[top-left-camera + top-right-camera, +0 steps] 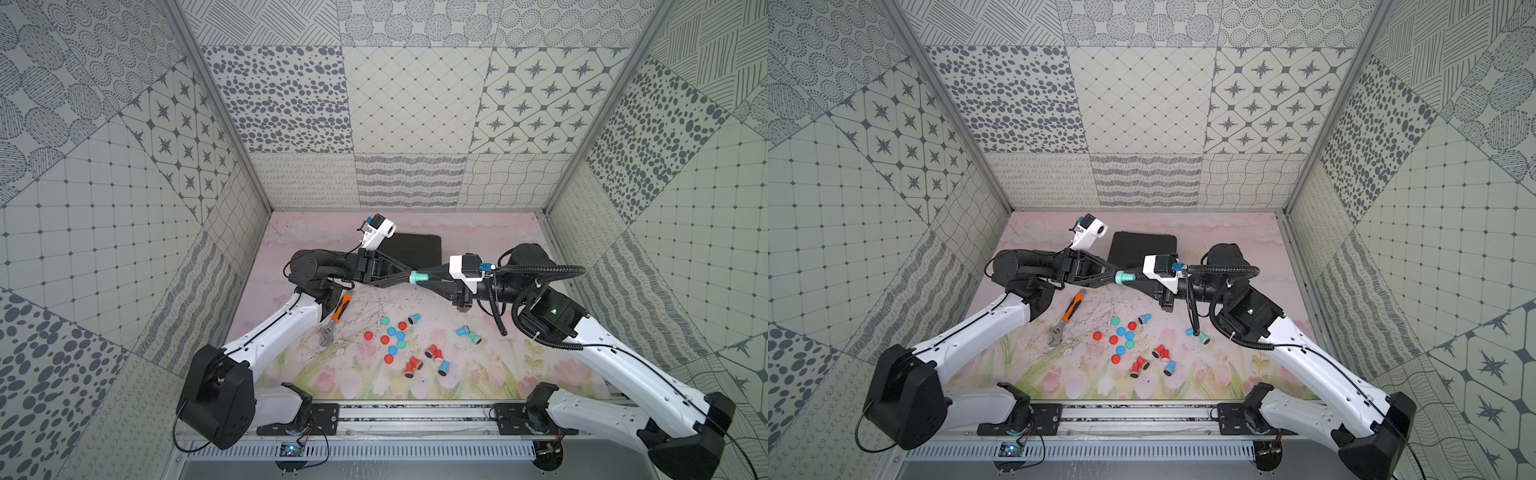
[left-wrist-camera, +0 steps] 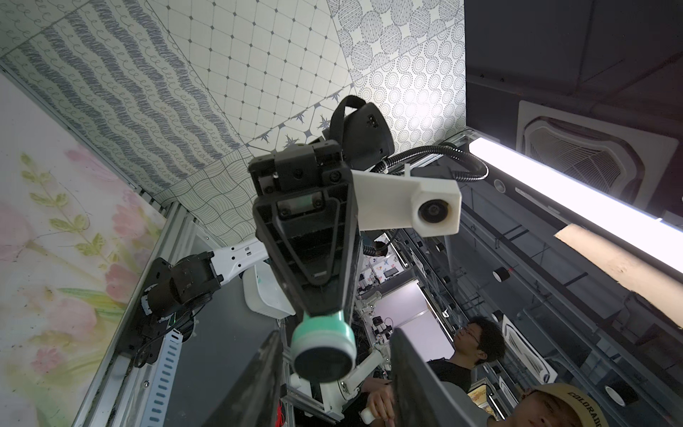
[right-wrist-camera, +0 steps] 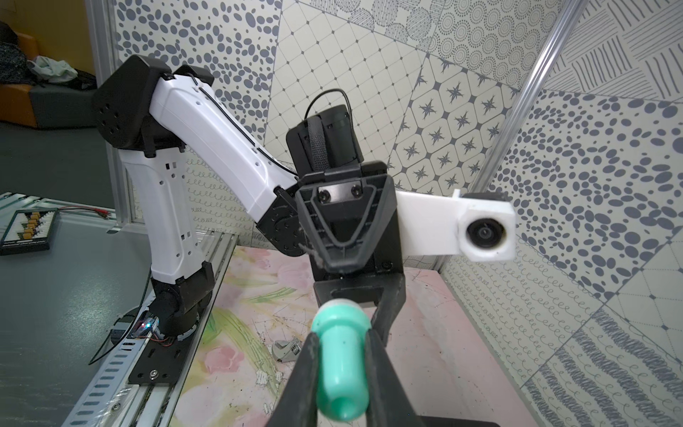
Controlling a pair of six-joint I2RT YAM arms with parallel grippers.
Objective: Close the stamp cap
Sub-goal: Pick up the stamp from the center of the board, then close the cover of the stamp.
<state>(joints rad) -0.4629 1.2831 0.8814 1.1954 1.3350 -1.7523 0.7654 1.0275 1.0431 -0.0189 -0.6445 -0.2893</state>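
right wrist view makes it plain: the right pincer (image 3: 342,342) is clamped on the slim handle of a teal stamp (image 3: 343,380). the stamp is held out roughly level in the air, well above the counter (image 1: 478,374). in both top views the two arms meet tip to tip over the middle, with the stamp bridging them. from the left wrist, the left pincer (image 2: 332,355) stands partway apart around the stamp's wide end. there's a gap on one side, so it isn't squeezing anything. that end looks dark with a pale ring, and i can't tell whether a cap is on it. i'd say this is a handover from the left pincer to the right, at or near its finish. next the left arm should back straight off along the stamp's length without nudging it sideways, while the right grips firm. loose caps (image 1: 392,334) lie on the counter below.
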